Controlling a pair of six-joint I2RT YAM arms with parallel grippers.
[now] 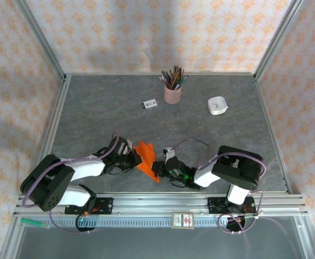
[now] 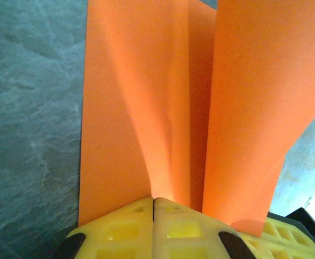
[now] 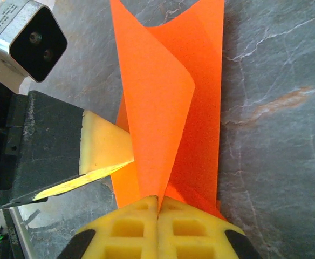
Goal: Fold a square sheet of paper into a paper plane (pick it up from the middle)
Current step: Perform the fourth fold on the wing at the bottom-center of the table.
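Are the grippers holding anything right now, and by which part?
Both hold the partly folded orange paper. The left gripper is shut on its left edge, and the right gripper is shut on its right edge.

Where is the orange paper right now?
In the top view the orange paper is near the front edge of the table, in the middle, pinched between the left gripper and the right gripper, well in front of the pink pencil cup.

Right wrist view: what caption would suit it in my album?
Right gripper and left gripper both pinch the creased orange sheet of paper over a grey table.
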